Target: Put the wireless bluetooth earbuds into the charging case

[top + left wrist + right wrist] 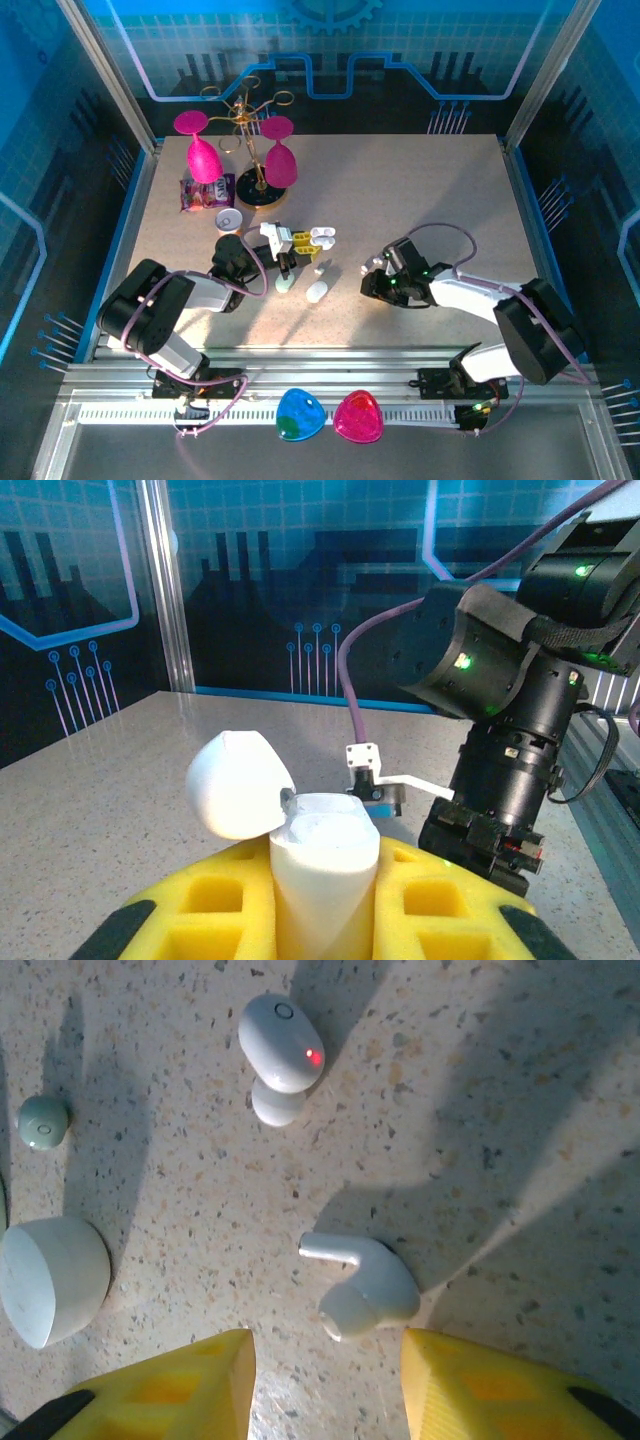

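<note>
I can read no writing; the print on the purple packet [205,192] is too small. My left gripper [325,905] is closed on one white charging case [322,845], its lid up. My right gripper [325,1360] is parted and holds nothing; one earbud [365,1285] lies on the table [500,1110] just before its fingertips.

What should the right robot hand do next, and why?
Probably lower the right gripper and close its open jaws on the earbud, which lies on the table just ahead between them. The left gripper holds the charging case with its lid open.
</note>
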